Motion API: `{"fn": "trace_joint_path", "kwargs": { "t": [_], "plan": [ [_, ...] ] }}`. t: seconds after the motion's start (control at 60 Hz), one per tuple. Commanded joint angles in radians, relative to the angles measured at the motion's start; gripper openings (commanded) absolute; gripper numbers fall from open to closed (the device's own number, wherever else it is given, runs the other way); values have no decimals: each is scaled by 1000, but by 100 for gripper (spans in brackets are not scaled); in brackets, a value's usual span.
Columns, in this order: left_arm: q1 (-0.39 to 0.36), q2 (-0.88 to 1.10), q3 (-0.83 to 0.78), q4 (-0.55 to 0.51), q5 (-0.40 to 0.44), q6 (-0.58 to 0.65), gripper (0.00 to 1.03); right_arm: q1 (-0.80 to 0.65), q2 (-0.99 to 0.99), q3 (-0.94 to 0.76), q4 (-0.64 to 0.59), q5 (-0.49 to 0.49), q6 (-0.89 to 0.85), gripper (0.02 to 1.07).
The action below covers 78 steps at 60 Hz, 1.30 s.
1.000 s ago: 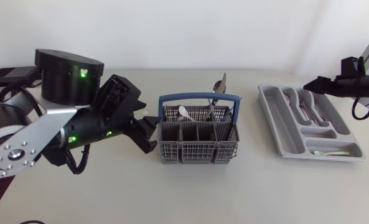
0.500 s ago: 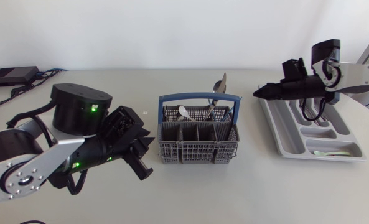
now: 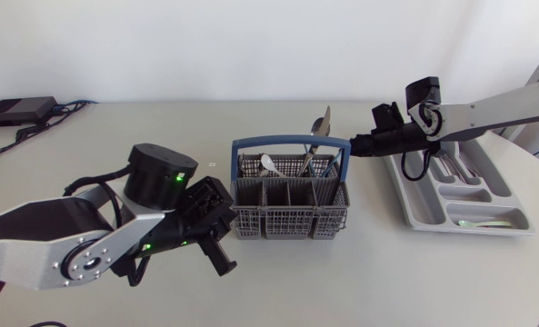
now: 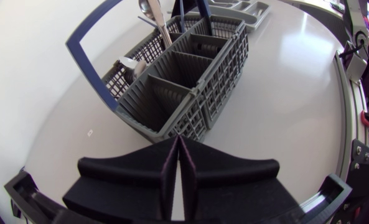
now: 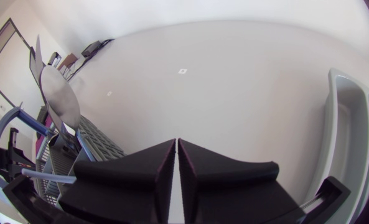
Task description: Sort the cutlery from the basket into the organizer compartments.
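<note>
A: Where's the basket (image 3: 287,221)?
B: Centre of the head view. Grey, w/ a blue handle (image 3: 290,143) arching over it. We see a spoon (image 3: 269,164) in its back row, and a taller broad-headed piece (image 3: 322,123) sticking up past the handle at upper centre.
A: Organizer (image 3: 398,182)?
B: Right side of frame, well apart from the basket. Several cutlery pieces (image 3: 453,156) lie in its long compartments; a second spoon (image 3: 476,222) lies in the crosswise one at the lower right end.
A: Our left gripper (image 3: 222,259)?
B: Lower centre-left, just beside the basket's left front corner. Wrist cam shows its fingers pressed flat together, gripping nothing, w/ the basket's corner right ahead of the tips. Touching or not, we can't tell.
A: Right gripper (image 3: 355,149)?
B: Arm comes in from the right edge; the tips sit upper right of centre, between basket & organizer, just beside the handle's right end. Fingers likewise closed on each other, gripping nothing.
</note>
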State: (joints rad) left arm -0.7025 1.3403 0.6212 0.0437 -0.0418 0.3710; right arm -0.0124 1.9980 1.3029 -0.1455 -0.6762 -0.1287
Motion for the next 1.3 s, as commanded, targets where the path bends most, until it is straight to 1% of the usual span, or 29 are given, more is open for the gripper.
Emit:
{"fn": "trace_joint_path", "kwargs": {
  "t": [0.0,0.217,0.267,0.4,0.583,0.683,0.8,0.983,1.117,1.283],
  "plan": [
    [6,45,-2,28,6,28,4,12,25,22,-3,-25,28,12],
    [41,115,15,119,6,29,4,15,4,-27,-23,-106,1,11],
    [57,123,22,131,5,31,4,15,-11,-51,-26,-112,-12,11],
    [103,138,37,157,6,36,4,19,-70,-128,-32,-138,-40,11],
    [135,152,38,183,6,51,4,11,-146,-215,-34,-158,-65,11],
    [152,145,34,180,6,59,4,-20,-191,-238,-39,-171,-65,11],
    [155,119,18,177,8,59,4,-66,-191,-215,-52,-187,-58,11],
    [143,106,8,176,10,68,4,-95,-82,-114,-52,-223,3,11],
    [127,103,-3,176,8,83,4,-77,10,-27,-54,-244,47,11],
    [121,99,-15,179,8,88,4,-38,51,16,-46,-244,66,11]
  ]
}}
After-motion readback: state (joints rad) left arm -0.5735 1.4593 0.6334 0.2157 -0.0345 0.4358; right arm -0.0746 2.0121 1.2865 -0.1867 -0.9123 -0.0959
